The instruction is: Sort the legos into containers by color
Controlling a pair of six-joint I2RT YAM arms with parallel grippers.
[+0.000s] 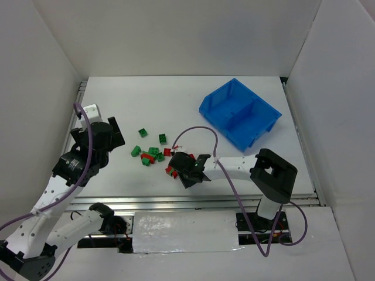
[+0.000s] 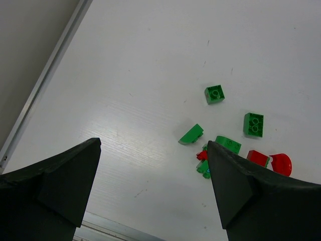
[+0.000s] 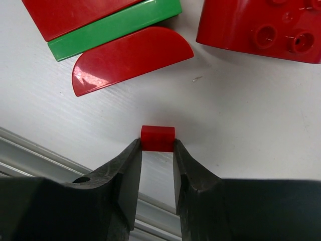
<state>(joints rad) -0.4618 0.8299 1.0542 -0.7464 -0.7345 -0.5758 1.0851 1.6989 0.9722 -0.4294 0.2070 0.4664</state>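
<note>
The right tool (image 3: 158, 146) pinches a small red brick (image 3: 157, 137) by its two sides, low on the table (image 3: 241, 125), likely to lift it to the blue bin (image 1: 240, 114), which stands well apart. The left tool (image 2: 153, 148) is wide open and empty.

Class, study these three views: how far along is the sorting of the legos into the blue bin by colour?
Done: nothing yet. Both compartments of the blue bin look empty.
In hand: the right gripper is closed on a small red brick down at the table. The left gripper hangs open, holding nothing.
Left: all the other red and green legos lie loose on the table.
</note>
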